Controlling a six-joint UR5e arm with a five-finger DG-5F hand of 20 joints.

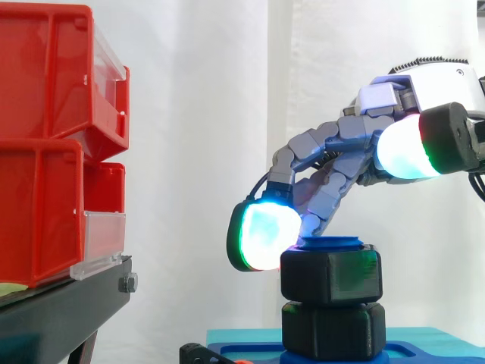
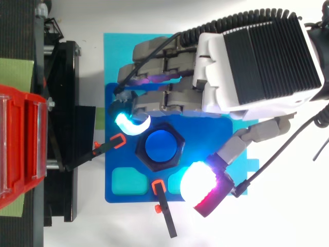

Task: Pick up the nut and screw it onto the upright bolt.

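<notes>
In the side view, an upright blue bolt (image 1: 331, 243) is seen rising from a blue fixture plate (image 1: 424, 350). Two black hex nuts are threaded on it: the upper nut (image 1: 331, 274) sits just below the bolt's top, and the lower nut (image 1: 333, 330) is stacked directly under it. The robot hand (image 1: 356, 152) is arched down over the bolt and meets the upper nut's left side; whether the nut is grasped cannot be told. Red bins (image 1: 45, 152) are stacked on a black stand (image 1: 61, 311) well left of the bolt.

In the top view, the bolt (image 2: 160, 146) is ringed by the upper nut (image 2: 140, 148), and the robot hand (image 2: 241, 67) is held above and to the right of the bolt.
</notes>
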